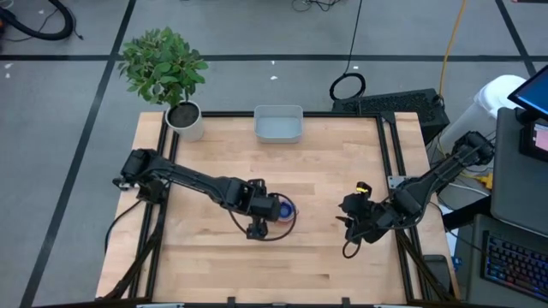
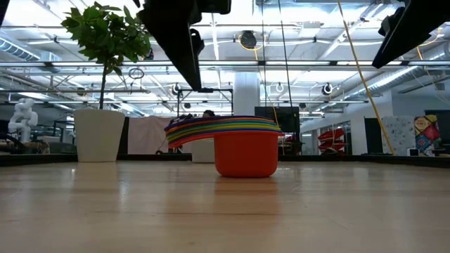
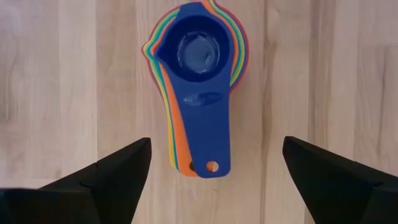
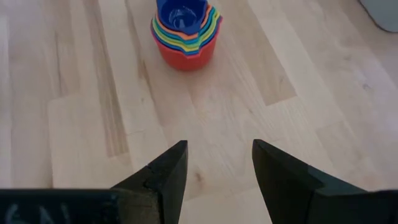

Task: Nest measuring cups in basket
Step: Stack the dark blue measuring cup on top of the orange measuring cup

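Observation:
The measuring cups (image 1: 283, 208) stand nested in one stack near the table's middle. The red cup (image 2: 246, 156) is at the bottom, resting on the wood, and a dark blue cup (image 3: 198, 53) is on top. Their handles (image 3: 200, 134) lie fanned one over another. My left gripper (image 3: 216, 142) hangs open above the stack, a finger on either side of the handles, touching nothing. My right gripper (image 4: 219, 162) is open over bare wood to the right of the stack (image 4: 185, 34). The pale grey-blue basket (image 1: 278, 125) sits empty at the table's far edge.
A white plant pot (image 1: 186, 120) with a leafy plant stands at the far left corner, left of the basket. Bare wood lies between the stack and the basket. Black rails run along the table's left and right sides.

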{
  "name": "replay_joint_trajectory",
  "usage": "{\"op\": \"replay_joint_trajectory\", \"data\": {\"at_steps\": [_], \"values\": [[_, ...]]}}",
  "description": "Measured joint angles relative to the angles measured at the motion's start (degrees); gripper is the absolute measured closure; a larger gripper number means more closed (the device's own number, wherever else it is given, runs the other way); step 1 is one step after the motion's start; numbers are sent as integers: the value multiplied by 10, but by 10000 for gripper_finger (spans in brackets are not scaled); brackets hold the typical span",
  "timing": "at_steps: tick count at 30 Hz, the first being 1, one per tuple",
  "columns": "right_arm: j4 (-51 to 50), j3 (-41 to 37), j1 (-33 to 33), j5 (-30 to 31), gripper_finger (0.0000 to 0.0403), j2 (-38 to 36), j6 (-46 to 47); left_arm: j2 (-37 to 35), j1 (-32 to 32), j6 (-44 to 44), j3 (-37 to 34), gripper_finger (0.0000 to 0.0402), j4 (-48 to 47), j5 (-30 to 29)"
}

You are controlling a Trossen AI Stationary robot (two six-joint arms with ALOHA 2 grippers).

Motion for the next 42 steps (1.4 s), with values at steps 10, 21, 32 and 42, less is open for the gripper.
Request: {"op": "replay_joint_trajectory", "data": {"at_steps": [10, 21, 32, 42], "values": [[7, 0, 0, 0, 232, 0, -6, 1, 10, 3, 0, 34, 2, 5], [7, 0, 3, -1, 232, 0, -7, 33, 27, 5, 0, 34, 11, 34], [7, 0, 4, -1, 232, 0, -7, 65, 29, 19, 0, 34, 5, 39], [7, 0, 7, -1, 232, 0, -6, 86, 35, 39, 0, 34, 22, 44]]}}
